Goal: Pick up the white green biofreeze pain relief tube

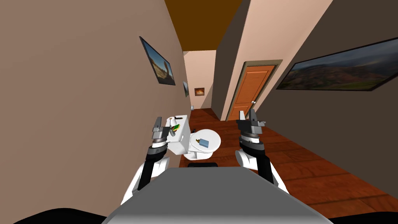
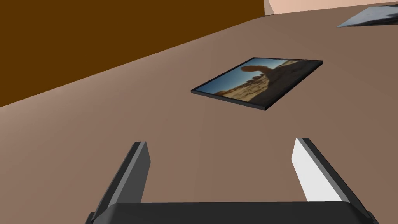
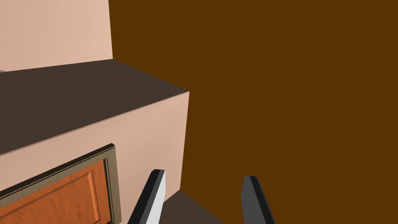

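Lying slantwise on the white toilet tank [image 1: 183,137], the tube [image 1: 175,127].

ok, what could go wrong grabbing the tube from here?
1. The tube lies on the tank among other small items, hard against the wall: a finger could knock them off.
2. The left gripper is open but aimed at the wall; turning down may scrape it.

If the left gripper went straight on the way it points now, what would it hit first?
Probably the bare brown wall, just beside the framed desert picture. Nothing stands between it and the open left gripper, though depth is unclear.
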